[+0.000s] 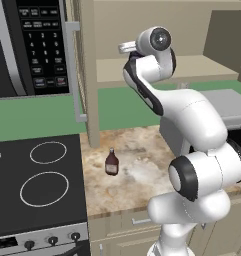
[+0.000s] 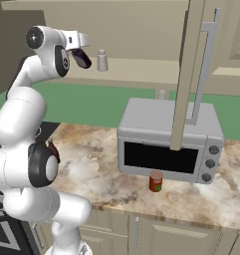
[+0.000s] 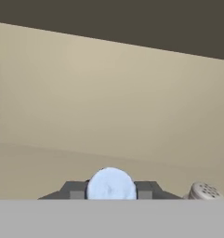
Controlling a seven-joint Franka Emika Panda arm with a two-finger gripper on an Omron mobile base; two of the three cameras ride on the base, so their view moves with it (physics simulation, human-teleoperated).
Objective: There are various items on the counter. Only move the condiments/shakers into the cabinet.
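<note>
The gripper (image 3: 111, 191) is clamping the blue-capped bottle (image 3: 111, 184) over the cabinet shelf (image 2: 141, 72), just beside the grey-white shaker (image 2: 102, 61) — releasing it tilted risks toppling it into the shaker. The brown-red bottle (image 1: 111, 162) is waiting on the counter (image 1: 137, 175).

Shelf (image 3: 48, 162) lies bare ahead; shaker (image 3: 204, 190) stands close beside the hand (image 3: 111, 188).

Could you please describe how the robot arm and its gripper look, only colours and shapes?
The arm is glossy white, built of rounded, thick segments with dark grey to black bands at the joints and round dark caps at their ends. The gripper has two small dark grey, blocky fingers. No cables or markings are visible.
</note>
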